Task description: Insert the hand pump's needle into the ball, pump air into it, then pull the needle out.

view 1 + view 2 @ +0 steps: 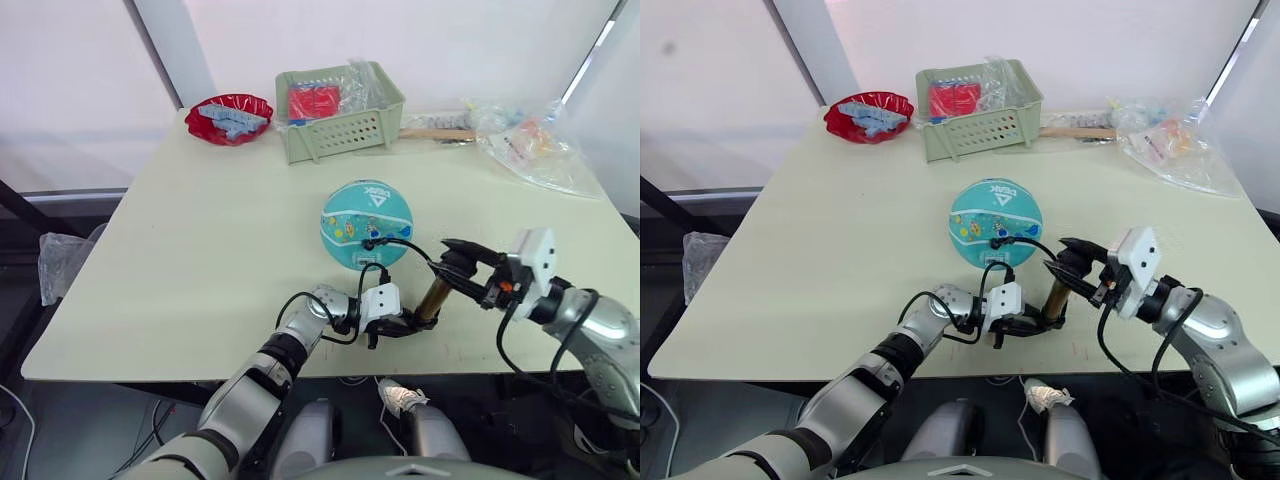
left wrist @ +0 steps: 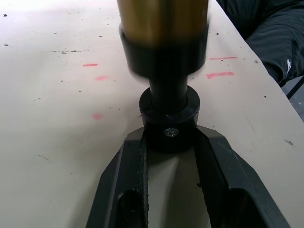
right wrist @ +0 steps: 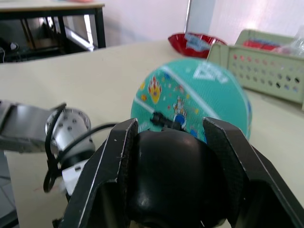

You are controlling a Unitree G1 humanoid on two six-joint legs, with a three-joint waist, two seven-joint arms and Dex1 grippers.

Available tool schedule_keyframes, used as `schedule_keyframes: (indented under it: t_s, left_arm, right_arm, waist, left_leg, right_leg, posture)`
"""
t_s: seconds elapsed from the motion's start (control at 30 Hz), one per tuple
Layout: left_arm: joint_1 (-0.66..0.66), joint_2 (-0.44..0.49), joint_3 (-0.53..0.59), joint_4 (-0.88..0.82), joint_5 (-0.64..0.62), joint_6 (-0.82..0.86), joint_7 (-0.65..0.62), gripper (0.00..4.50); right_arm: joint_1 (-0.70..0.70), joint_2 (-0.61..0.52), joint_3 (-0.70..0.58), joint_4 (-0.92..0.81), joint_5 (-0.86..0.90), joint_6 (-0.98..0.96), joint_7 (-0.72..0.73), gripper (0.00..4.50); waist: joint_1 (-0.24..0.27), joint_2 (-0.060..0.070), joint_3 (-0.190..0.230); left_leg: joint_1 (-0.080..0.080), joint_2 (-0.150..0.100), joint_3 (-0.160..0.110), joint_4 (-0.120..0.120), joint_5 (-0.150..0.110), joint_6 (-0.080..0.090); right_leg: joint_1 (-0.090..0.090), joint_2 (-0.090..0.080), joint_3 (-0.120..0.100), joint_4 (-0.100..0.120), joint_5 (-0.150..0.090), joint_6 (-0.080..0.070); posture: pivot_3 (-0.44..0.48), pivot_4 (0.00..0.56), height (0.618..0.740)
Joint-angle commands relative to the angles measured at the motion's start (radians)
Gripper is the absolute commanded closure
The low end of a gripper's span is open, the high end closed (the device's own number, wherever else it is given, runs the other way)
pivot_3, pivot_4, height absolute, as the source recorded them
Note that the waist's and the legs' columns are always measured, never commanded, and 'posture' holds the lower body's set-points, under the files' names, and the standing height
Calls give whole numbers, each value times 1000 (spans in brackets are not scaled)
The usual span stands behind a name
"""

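The teal-blue ball (image 1: 366, 223) rests on the table's middle, round and full. The hand pump (image 1: 434, 300) stands tilted just in front of it, a bronze cylinder with black ends. My left gripper (image 1: 404, 326) is shut on the pump's black lower end (image 2: 168, 124), down at the tabletop. My right gripper (image 1: 456, 263) is shut on the black handle (image 3: 171, 185) at the top. The thin black hose (image 1: 400, 243) loops from the pump to the ball. Its small black fitting (image 3: 164, 119) sits against the ball's near side; the needle tip itself is hidden.
A green basket (image 1: 340, 122) with red packets stands at the back. A red bowl (image 1: 229, 118) sits at the back left, and clear plastic bags (image 1: 528, 140) lie at the back right. The table's front edge (image 1: 150, 372) runs just below my left gripper in view.
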Motion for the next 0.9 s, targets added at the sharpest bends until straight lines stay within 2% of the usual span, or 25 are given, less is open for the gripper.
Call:
schedule_keyframes:
  t_s: [0.03, 0.2, 0.4, 0.67, 0.9]
  left_arm:
    - [24, 30, -23, 87, 59, 25, -9, 3487]
    - [1, 32, -21, 116, 62, 16, -9, 3487]
    - [-8, 28, -24, 133, 66, 4, -17, 3487]
    - [-20, 9, -27, 158, 71, -8, -19, 3487]
    - [-27, 2, -25, 172, 73, -19, -16, 3487]
  right_arm:
    - [12, 8, 10, 39, -44, -16, 16, 2671]
    - [-21, -15, -60, -10, 34, 43, 23, 2671]
    - [-106, -101, -223, -110, 242, 198, -3, 2671]
    - [-206, -212, -391, -119, 423, 321, -33, 2671]
    - [-280, -279, -479, -95, 532, 380, -64, 2671]
  waist:
    - [-1, 0, 0]
    - [0, 1, 2]
    - [1, 5, 11]
    - [4, 6, 12]
    - [6, 6, 12]
  left_leg:
    - [0, 0, 0, 0, 0, 0]
    - [0, 0, 0, 0, 0, 0]
    - [-3, -1, 1, 0, 0, 0]
    - [-13, -2, 0, 2, 0, 0]
    - [-16, -4, 0, 3, 0, 0]
  right_leg:
    - [0, 0, 0, 0, 0, 0]
    - [0, 0, 0, 0, 0, 0]
    - [-1, -1, 0, 0, 0, 0]
    - [-10, -2, -1, 0, 1, 0]
    - [-11, -4, -1, 0, 1, 0]
  posture:
    - [0, 150, 737]
    - [0, 150, 737]
    - [0, 150, 737]
    - [0, 150, 737]
    - [0, 150, 737]
